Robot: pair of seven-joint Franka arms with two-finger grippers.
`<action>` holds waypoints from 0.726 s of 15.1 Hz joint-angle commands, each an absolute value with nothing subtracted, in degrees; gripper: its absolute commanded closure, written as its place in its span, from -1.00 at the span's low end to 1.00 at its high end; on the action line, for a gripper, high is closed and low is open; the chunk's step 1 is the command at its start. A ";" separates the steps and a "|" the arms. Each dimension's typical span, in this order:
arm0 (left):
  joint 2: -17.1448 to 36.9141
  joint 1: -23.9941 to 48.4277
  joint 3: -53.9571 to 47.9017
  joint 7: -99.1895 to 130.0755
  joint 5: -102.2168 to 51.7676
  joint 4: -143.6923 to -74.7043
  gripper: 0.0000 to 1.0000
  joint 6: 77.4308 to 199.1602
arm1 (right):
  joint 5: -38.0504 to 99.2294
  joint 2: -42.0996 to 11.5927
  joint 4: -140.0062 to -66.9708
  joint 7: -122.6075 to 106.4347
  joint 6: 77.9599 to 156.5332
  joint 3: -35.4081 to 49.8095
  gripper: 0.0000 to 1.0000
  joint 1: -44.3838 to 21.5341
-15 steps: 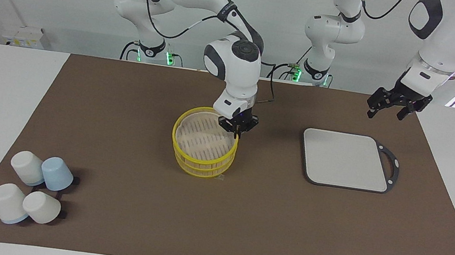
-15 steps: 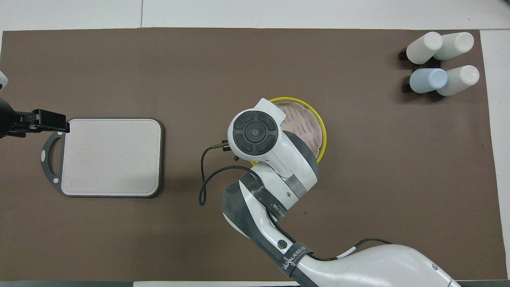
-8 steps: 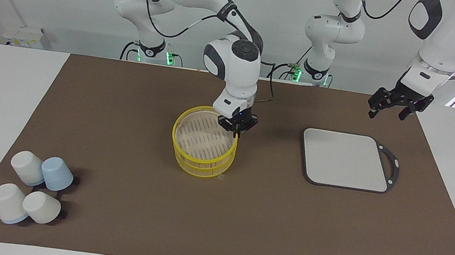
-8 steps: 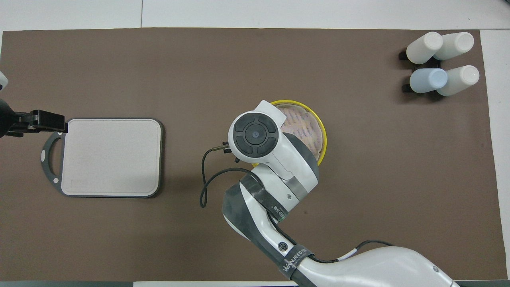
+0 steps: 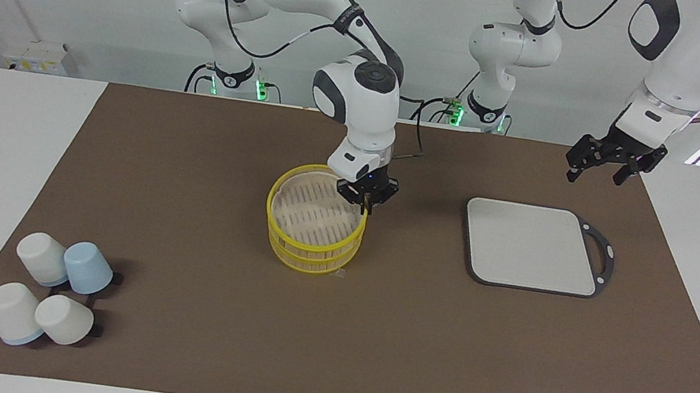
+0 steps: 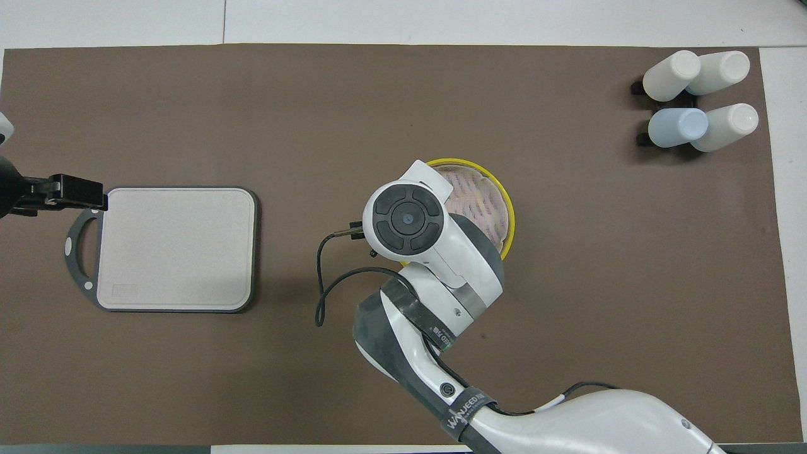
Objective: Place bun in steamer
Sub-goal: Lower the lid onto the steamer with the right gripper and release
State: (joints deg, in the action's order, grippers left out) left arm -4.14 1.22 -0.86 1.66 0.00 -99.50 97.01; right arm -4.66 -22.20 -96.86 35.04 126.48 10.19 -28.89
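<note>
The steamer [image 5: 311, 256] is a round yellow-rimmed basket with a tan slatted bottom, standing mid-mat; no bun lies on its visible bottom. In the overhead view the steamer [image 6: 482, 195] is partly covered by the right arm. My right gripper [image 5: 365, 202] is at the steamer's rim on the side toward the left arm's end, shut on that rim. My left gripper [image 5: 602, 167] hangs open and empty above the mat's edge beside the grey board, and it also shows in the overhead view [image 6: 75, 192]. The bun is out of view.
A grey rectangular board [image 5: 531, 246] with a dark handle loop lies toward the left arm's end [image 6: 173, 249]. Several upturned cups [image 5: 51, 298], white and pale blue, cluster at the right arm's end, farther from the robots [image 6: 696, 101].
The right gripper and the steamer have barely moved. The left arm has barely moved.
</note>
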 commanded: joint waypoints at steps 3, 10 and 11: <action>-4.57 1.41 -0.88 0.88 0.88 -99.49 -1.00 96.42 | -4.57 -20.30 -98.96 36.56 126.66 10.55 -0.49 -28.48; -4.57 1.41 -0.88 0.88 0.88 -99.58 -1.00 96.42 | -4.57 -16.70 -96.86 35.95 119.72 10.46 -1.00 -23.39; -4.57 1.41 -0.88 0.97 0.88 -99.58 -1.00 96.42 | -4.57 -15.74 -96.86 35.77 118.58 10.46 -1.00 -22.25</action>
State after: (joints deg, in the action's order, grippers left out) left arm -4.14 1.22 -0.92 1.57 0.00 -99.50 97.00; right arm -4.64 -17.94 -96.48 35.20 120.70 9.88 -24.67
